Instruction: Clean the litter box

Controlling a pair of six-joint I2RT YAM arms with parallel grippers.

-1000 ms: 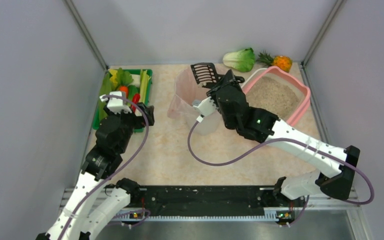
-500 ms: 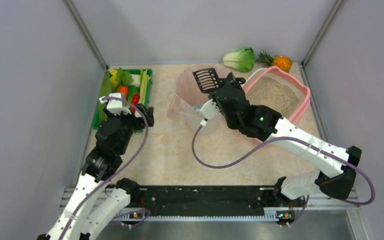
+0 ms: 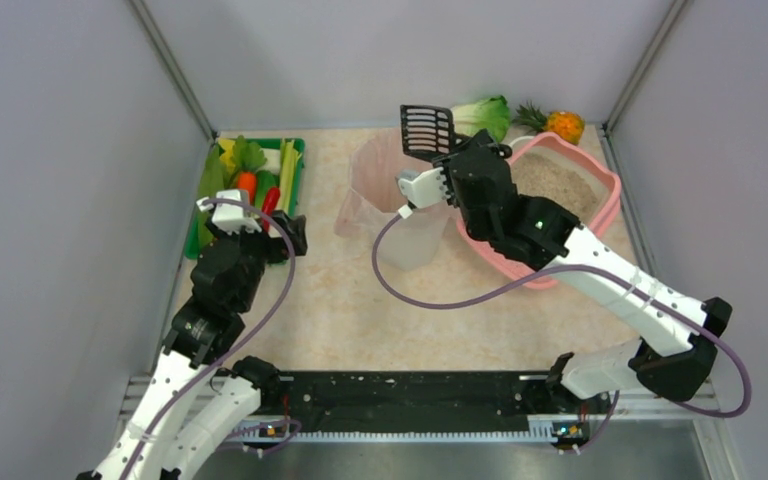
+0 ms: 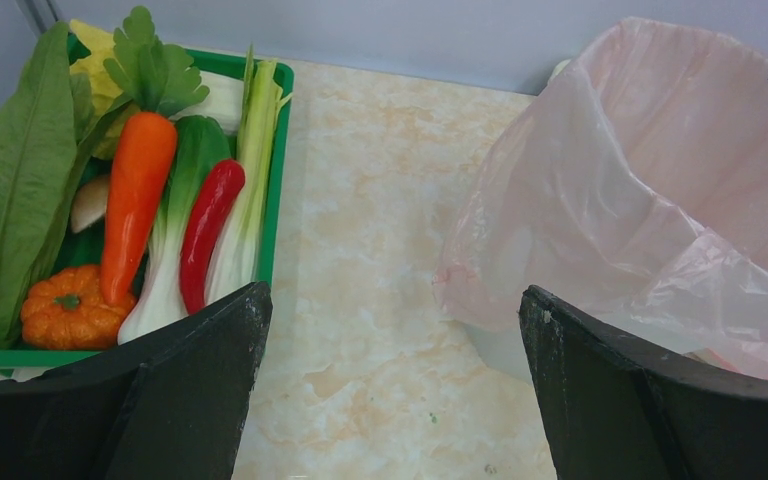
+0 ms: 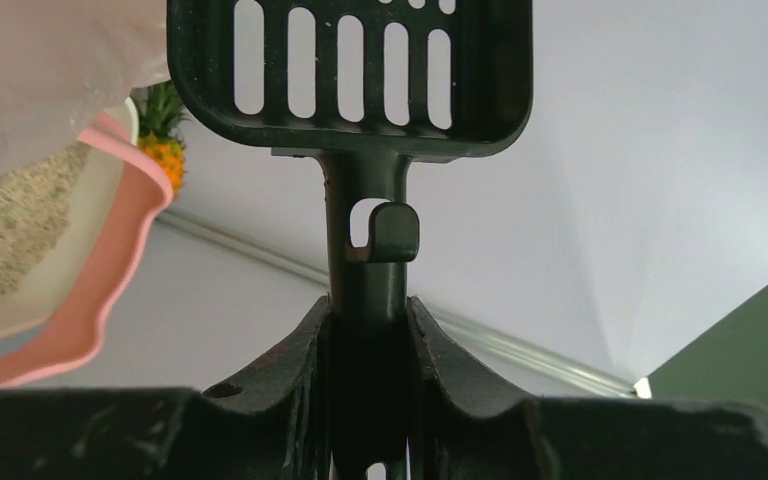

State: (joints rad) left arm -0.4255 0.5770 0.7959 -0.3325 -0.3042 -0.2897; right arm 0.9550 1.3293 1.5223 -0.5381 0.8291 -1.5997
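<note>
The pink litter box (image 3: 612,196) with beige granules sits at the back right, partly under my right arm. It also shows at the left of the right wrist view (image 5: 110,262). My right gripper (image 3: 447,165) is shut on the handle of a black slotted scoop (image 3: 422,130) and holds it raised, head up, between the bin and the litter box. In the right wrist view (image 5: 368,322) the jaws clamp the scoop (image 5: 360,60) by its handle. My left gripper (image 4: 390,330) is open and empty, raised over the table between the vegetable tray and the bin.
A white bin with a pink liner (image 3: 385,200) stands at centre back, and also shows in the left wrist view (image 4: 660,200). A green vegetable tray (image 3: 296,165) lies at the back left. A bok choy (image 3: 482,115) and a pineapple (image 3: 563,125) lie by the back wall.
My right arm has moved the scoop a little to the right, turning its head slightly. The left arm has hardly moved.
</note>
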